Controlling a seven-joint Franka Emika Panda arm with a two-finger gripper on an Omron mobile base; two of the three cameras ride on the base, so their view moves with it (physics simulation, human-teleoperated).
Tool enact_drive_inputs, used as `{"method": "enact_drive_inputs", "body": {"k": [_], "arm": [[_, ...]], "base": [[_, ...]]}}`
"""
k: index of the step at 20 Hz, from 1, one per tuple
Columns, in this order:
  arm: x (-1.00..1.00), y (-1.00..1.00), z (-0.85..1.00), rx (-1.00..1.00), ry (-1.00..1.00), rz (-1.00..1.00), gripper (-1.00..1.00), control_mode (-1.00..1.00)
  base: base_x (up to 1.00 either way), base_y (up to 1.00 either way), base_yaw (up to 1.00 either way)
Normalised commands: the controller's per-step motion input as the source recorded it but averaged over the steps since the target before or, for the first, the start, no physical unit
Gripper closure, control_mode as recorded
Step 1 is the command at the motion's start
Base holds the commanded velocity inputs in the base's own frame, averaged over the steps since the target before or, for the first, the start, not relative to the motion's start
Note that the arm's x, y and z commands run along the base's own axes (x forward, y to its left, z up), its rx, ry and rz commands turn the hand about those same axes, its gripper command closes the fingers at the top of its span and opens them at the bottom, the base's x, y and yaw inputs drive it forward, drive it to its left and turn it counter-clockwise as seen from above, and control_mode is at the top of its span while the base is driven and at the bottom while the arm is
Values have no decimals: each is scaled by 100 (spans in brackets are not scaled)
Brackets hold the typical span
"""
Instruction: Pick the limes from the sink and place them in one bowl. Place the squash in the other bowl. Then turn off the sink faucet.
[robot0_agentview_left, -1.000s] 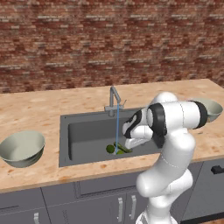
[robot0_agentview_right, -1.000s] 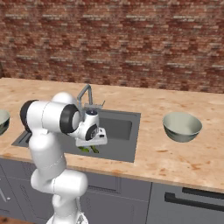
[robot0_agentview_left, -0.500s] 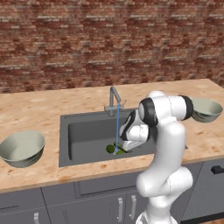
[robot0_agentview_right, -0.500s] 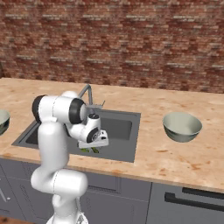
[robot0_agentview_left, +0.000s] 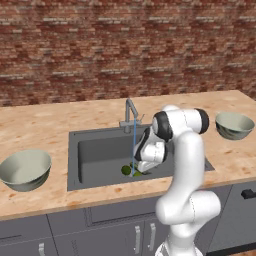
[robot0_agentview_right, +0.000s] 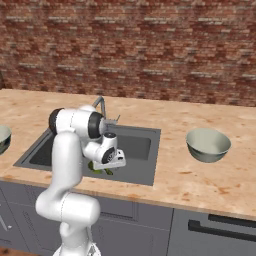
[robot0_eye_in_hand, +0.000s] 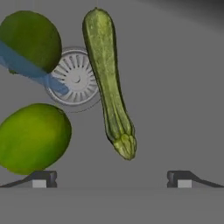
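Note:
My gripper (robot0_eye_in_hand: 110, 179) hangs open low inside the sink (robot0_agentview_left: 100, 150), pointing down at the basin floor. Between and beyond its fingertips (robot0_eye_in_hand: 39, 179) lies the squash (robot0_eye_in_hand: 107, 83), slim and dark green, its stem end nearest me. Two limes rest to its left: one (robot0_eye_in_hand: 33, 138) close to the left fingertip, the other (robot0_eye_in_hand: 30, 41) farther off by the round drain (robot0_eye_in_hand: 74, 81). Nothing is held. From the base views the gripper (robot0_agentview_left: 141, 167) (robot0_agentview_right: 109, 162) hovers just above the green produce (robot0_agentview_left: 126, 170). The faucet (robot0_agentview_left: 131, 112) is running a thin blue stream.
One pale bowl (robot0_agentview_left: 25, 169) stands on the wooden counter left of the sink, the other bowl (robot0_agentview_left: 233, 125) (robot0_agentview_right: 208, 144) to its right. A brick wall backs the counter. Grey cabinet fronts run below the counter edge.
The arm's elbow has swung a little to the left and the hand has sunk slightly deeper into the basin. The jaws stay open and the produce has not moved.

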Motion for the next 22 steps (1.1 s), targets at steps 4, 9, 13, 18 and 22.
{"method": "enact_drive_inputs", "body": {"k": [4,9,13,18,22], "arm": [[44,10,-32,0,0,1,-100,-100],[32,23,-30,0,0,0,-100,-100],[34,9,-34,0,0,0,-100,-100],[27,2,-40,0,0,0,-100,-100],[-7,8,-48,0,0,0,-100,-100]], "base": [[0,0,0],[0,0,0],[0,0,0],[0,0,0],[0,0,0]]}}
